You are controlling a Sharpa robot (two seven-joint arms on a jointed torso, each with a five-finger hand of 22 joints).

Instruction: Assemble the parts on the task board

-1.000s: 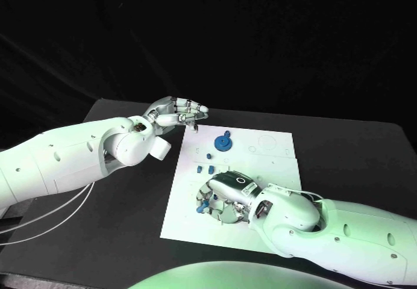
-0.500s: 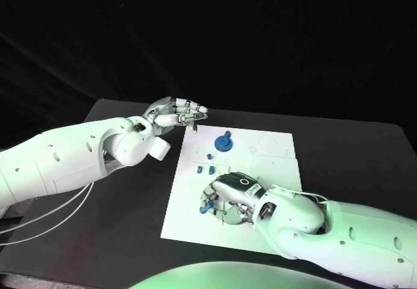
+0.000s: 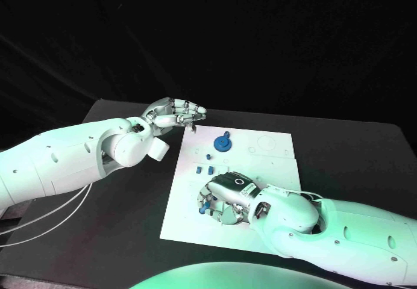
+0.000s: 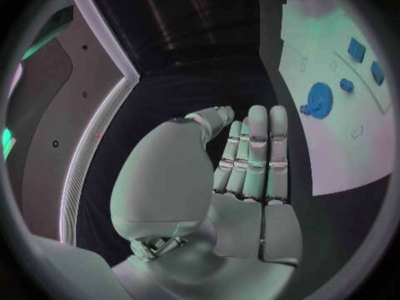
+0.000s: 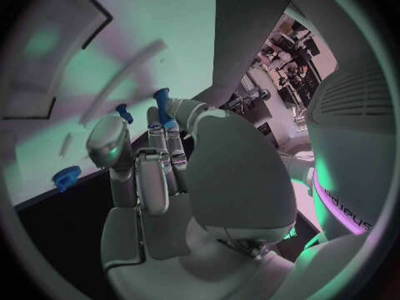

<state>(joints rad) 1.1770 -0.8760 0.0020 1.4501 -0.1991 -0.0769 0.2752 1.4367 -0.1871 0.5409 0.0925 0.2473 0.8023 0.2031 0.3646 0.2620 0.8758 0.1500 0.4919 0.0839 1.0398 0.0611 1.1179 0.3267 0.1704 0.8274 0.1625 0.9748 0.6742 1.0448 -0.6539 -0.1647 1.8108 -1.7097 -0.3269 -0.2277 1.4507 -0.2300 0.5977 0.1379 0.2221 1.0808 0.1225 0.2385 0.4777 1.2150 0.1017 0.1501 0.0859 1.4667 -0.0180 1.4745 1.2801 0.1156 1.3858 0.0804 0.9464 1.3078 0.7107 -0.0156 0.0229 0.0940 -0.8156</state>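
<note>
Two white arms are seen over the black surface [image 3: 130,229], and the scene is taken from above. The left silver hand [image 3: 176,112] is held above the surface just beside the far left corner of the white rectangular task board [image 3: 261,226]. Its fingers [image 4: 255,155] are laid side by side and curled inward, and nothing is seen in them.

On the board, a round blue gear-shaped part [image 3: 223,142] lies near the far edge, and two small blue block-shaped parts [image 3: 210,158] lie a little nearer, with a small blue peg [image 3: 208,170] just beside them. All of these are apart from both hands.

Further right, the right silver hand [image 3: 228,194] is held over the near half of the board. A small blue cylindrical part [image 5: 162,107] is seen at its fingertips in the right wrist view, with another small blue piece [image 5: 124,113] close by. The cylindrical part appears to be pinched between the fingers, though the contact itself is partly hidden, so the grip cannot be confirmed with certainty.

The step in hand is judged to be the seating of that part into the board. A slip could be caused by so shallow a hold: the part could be tilted against its hole and jammed, or dropped and rolled off the board. The neighbouring piece could also be knocked aside by the crowded fingers.
</note>
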